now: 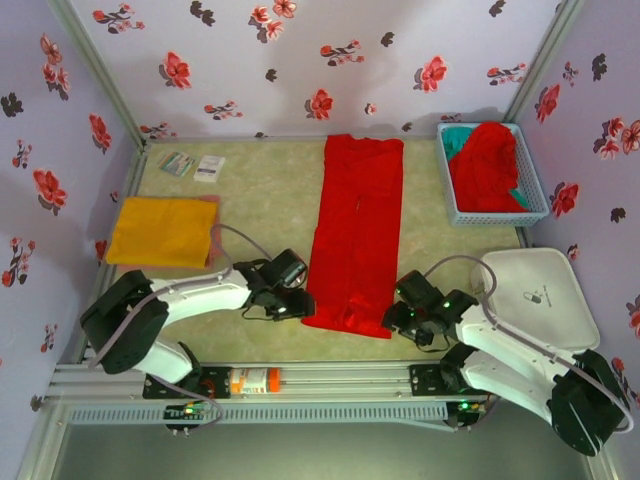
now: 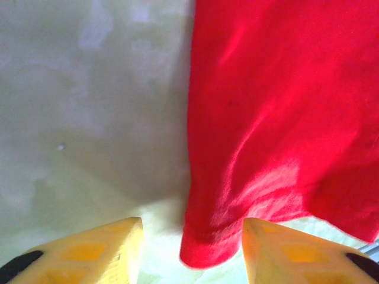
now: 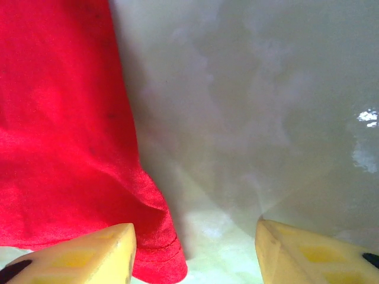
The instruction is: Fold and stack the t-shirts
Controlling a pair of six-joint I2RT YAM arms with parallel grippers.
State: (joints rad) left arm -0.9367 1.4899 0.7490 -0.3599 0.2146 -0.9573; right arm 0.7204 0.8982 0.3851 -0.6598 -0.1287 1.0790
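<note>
I see folded red t-shirt (image 1: 355, 235) laid out lengthwise. Left gripper (image 2: 190, 228) spread, straddling near hem corner. Right gripper (image 3: 195, 228) spread, at other near corner.

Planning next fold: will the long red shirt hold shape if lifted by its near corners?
Probably floppy: the red shirt lies flat with soft wrinkles, so its middle would sag. Likely light: thin-looking cloth. Pushed, it'd probably bunch rather than slide.

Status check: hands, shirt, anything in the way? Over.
Left hand, right hand open, each over a near corner of red shirt. Shirt flat, long strip. Yellow shirt, basket well aside.
</note>
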